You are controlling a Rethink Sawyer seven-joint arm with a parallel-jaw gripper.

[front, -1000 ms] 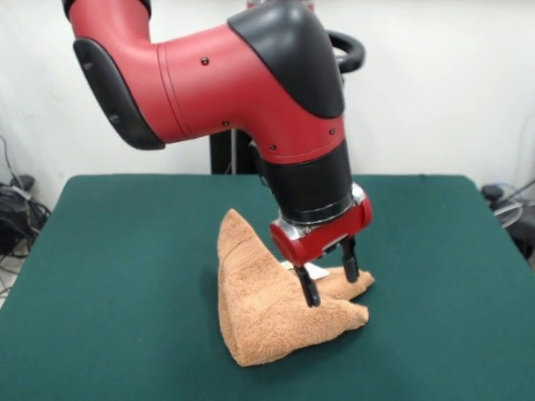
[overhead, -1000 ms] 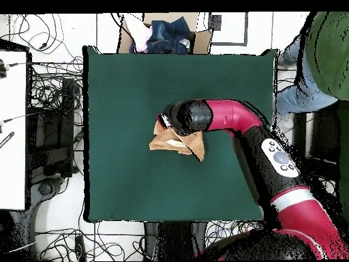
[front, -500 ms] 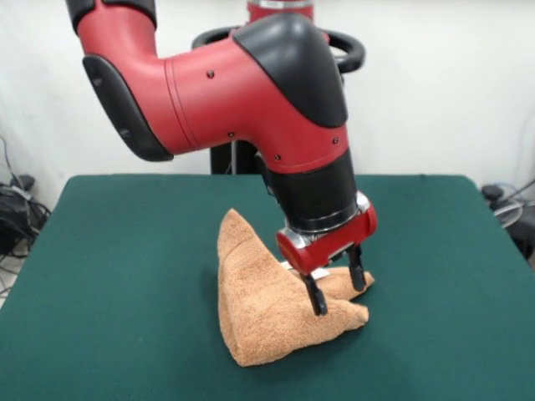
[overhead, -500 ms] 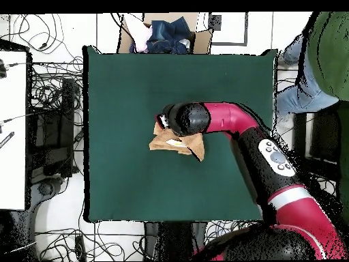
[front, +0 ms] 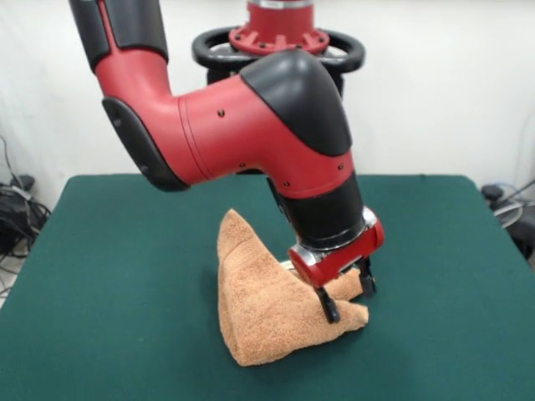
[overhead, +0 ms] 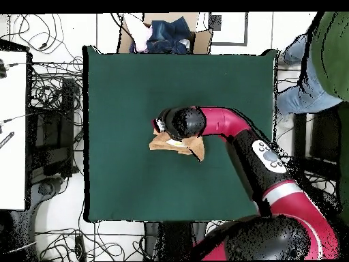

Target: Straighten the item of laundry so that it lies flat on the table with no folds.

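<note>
White wall [front: 468,83] behind; cables [overhead: 48,170] strewn over the pale floor (a person [overhead: 327,54] at the edge).

Robotics lab, green-topped table [overhead: 123,102], loose floor cables [overhead: 54,136], plain white wall [front: 435,83]

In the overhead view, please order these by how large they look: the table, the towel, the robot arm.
1. table
2. robot arm, though it stands nearer the camera
3. towel, partly hidden under the arm

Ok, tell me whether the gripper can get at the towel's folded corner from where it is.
Probably yes: the open gripper is already down at the towel, its fingers straddling the folded corner, with nothing in between.
</note>
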